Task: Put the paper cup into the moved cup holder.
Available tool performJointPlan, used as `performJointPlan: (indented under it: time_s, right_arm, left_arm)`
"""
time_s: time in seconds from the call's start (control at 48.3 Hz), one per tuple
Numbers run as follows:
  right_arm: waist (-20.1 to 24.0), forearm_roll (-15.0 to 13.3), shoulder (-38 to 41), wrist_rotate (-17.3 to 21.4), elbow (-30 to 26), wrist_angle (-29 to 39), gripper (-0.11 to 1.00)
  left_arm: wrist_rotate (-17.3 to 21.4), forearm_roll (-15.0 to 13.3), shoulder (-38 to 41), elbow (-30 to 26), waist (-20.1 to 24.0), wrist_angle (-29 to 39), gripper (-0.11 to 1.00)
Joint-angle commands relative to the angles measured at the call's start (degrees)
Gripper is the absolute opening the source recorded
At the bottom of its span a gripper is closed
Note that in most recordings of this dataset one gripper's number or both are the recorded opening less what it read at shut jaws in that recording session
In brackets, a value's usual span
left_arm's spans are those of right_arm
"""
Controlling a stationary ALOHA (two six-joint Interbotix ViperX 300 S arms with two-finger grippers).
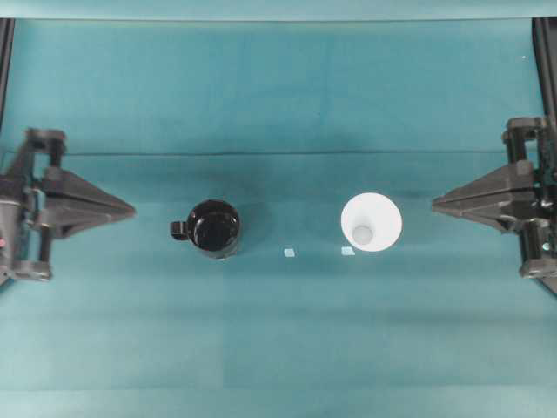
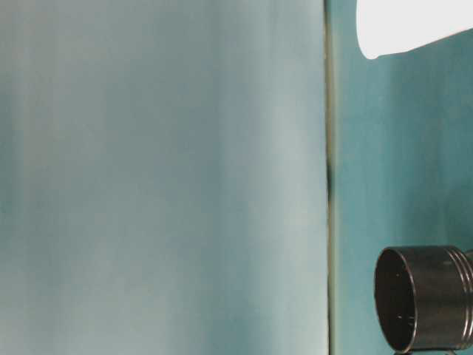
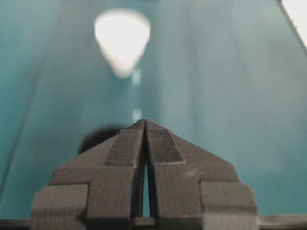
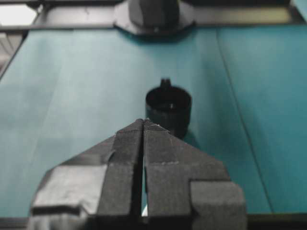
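Two arms are moving at opposite ends of my teal counter [image 1: 278, 348]. Far left, my left gripper [image 1: 130, 209] points inward, fingers [image 3: 125, 146] pressed together, holding nothing. Next comes the cup holder [image 1: 214, 228], glossy black, upright, its small handle facing that gripper. Two tiny pale markers [image 1: 290, 252] lie on the cloth between it and the paper cup [image 1: 372, 221], which stands upright, right of centre, wide rim up. Far right, my right gripper [image 1: 435, 205] mirrors the first, fingers shut and empty. I judge the paper cup light and easily crushed, so I would pinch its rim or upper wall gently. Open cloth surrounds both items; the counter edges are well away.
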Motion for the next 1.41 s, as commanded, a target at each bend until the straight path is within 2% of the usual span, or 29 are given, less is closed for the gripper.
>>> performJointPlan:
  time_s: [0.0,0.207,0.497,1.305,1.388]
  right_arm:
    - [0.1,0.2,1.8,1.6,-1.3,2.0,0.02]
    - [0.0,0.2,5.4,4.3,-1.6,7.6,0.02]
    - [-0.2,0.2,7.6,4.6,-2.2,12.6,0.02]
    - [-0.6,0.2,7.6,4.7,-2.5,15.0,0.02]
    - [-0.6,0.2,7.6,4.7,-2.5,14.9,0.02]
  left_arm:
    - [0.1,0.1,2.1,-1.9,-0.2,2.6,0.00]
    - [0.4,0.1,5.2,-2.3,-0.1,7.1,0.00]
    - [0.4,0.1,9.3,-2.3,-0.1,13.6,0.00]
    - [0.3,0.1,15.2,-1.8,1.7,12.5,0.00]
    - [0.3,0.2,15.6,-1.1,1.7,11.5,0.03]
